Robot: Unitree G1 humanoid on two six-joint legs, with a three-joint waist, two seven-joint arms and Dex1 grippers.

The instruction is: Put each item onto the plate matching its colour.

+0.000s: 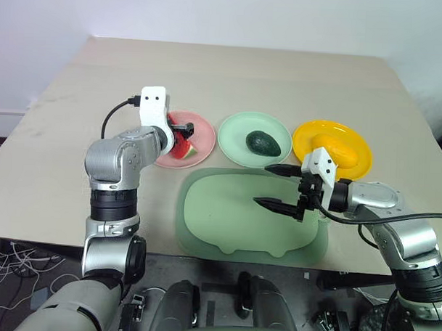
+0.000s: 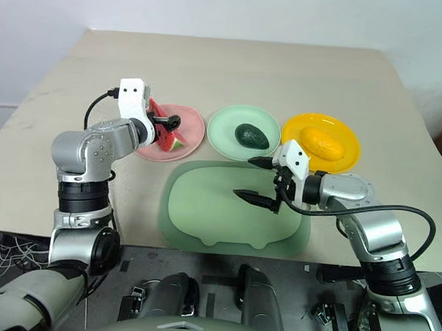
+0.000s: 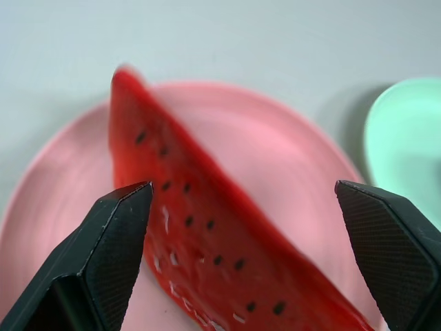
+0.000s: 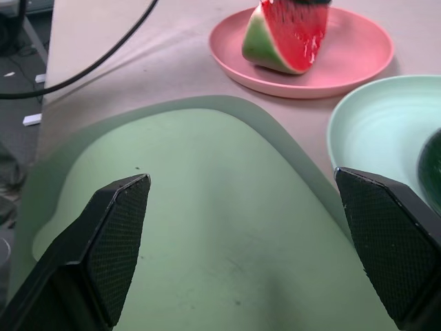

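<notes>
On pink plate (image 1: pixel 201 147): watermelon wedge (image 1: pixel 181 145), long axis between my left tool's (image 1: pixel 184 127) spread fingers.
Right tool (image 1: pixel 277 187): open, empty.

Silver-grey jointed arms carry black cables, white wrist camera blocks and black, pointed, textured fingers (image 3: pixel 103 255).

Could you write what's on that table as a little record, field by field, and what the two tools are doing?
pink plate: holds the watermelon wedge
mint green plate: holds the dark green avocado
yellow plate: holds the yellow-orange mango
green board: in front of the plates, nothing on it
left tool: open, fingers either side of the watermelon wedge, over the pink plate
right tool: open, holding nothing, above the green board
sorting: each food lies on the plate of its colour
</notes>
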